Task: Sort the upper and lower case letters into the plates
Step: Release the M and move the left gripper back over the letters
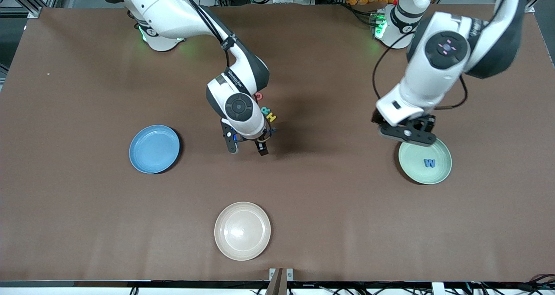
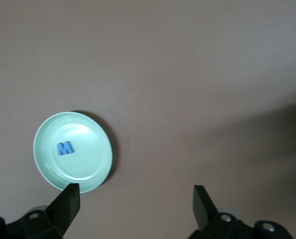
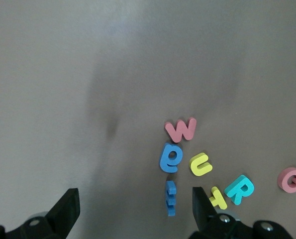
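1. The right gripper (image 1: 248, 149) hangs over the middle of the brown table (image 1: 329, 208), just above a cluster of foam letters; its fingers (image 3: 63, 211) are spread wide with nothing between them.
2. The right wrist view shows that cluster: a pink w (image 3: 181, 130), a blue e (image 3: 168, 158), a blue i (image 3: 171, 198), a yellow u (image 3: 201, 164), a yellow H (image 3: 217, 197), a teal R (image 3: 240, 189) and a pink Q (image 3: 291, 179), lying close together on the table, some touching or nearly so.
3. In the front view most of these letters are hidden under the right arm; only the pink Q (image 1: 259, 96), the teal R (image 1: 266, 111), a yellow letter (image 1: 271, 117) and part of a blue one peek out beside its wrist.
4. The left gripper (image 1: 407, 134) hovers over the rim of the mint green plate (image 1: 443, 172) toward the left arm's end of the table; its fingers (image 2: 68, 204) are apart and empty.
5. One blue W (image 1: 429, 163) lies flat inside the green plate, near its centre.
6. The bright blue plate (image 1: 154, 149) sits toward the right arm's end of the table with no letter in it.
7. A beige plate (image 1: 242, 231) rests nearer to the front camera than the letter cluster, well apart from both other plates.
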You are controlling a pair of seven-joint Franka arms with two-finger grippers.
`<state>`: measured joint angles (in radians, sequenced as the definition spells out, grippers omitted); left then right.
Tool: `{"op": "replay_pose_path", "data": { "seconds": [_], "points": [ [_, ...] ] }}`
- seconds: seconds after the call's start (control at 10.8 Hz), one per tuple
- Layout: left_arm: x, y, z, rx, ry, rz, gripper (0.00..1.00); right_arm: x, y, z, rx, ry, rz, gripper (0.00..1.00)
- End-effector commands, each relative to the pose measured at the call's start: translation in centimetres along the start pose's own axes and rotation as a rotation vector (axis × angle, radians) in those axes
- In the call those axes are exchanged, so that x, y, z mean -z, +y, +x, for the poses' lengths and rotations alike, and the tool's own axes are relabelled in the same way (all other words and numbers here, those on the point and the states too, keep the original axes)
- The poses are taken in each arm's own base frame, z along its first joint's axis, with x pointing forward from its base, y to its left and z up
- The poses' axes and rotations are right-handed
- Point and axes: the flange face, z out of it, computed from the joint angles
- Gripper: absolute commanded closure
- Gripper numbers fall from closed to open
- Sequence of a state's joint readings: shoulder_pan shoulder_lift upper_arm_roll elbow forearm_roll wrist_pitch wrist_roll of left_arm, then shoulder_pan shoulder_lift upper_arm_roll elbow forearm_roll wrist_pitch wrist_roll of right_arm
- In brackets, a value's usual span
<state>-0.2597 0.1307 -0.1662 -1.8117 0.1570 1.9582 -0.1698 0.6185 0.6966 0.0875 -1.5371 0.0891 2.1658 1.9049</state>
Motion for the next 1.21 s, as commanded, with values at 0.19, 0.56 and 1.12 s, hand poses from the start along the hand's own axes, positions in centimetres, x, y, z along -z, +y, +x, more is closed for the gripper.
{"op": "replay_pose_path", "data": {
  "seconds": [0.19,0.56,1.12],
  "points": [
    [-0.2,4.2,-1.3,0.063,-0.022,-0.020,0.00,-3.7,0.8,-2.5,-0.047,0.011,-0.002,0.00],
    [-1.6,5.0,-1.8,0.040,-0.050,-0.014,0.00,-5.4,1.6,-3.5,-0.028,0.009,0.004,0.17],
    [-2.6,7.0,-2.0,0.017,-0.069,-0.016,0.00,-6.2,2.1,-3.7,-0.027,0.011,-0.003,0.39]
  ]
}}
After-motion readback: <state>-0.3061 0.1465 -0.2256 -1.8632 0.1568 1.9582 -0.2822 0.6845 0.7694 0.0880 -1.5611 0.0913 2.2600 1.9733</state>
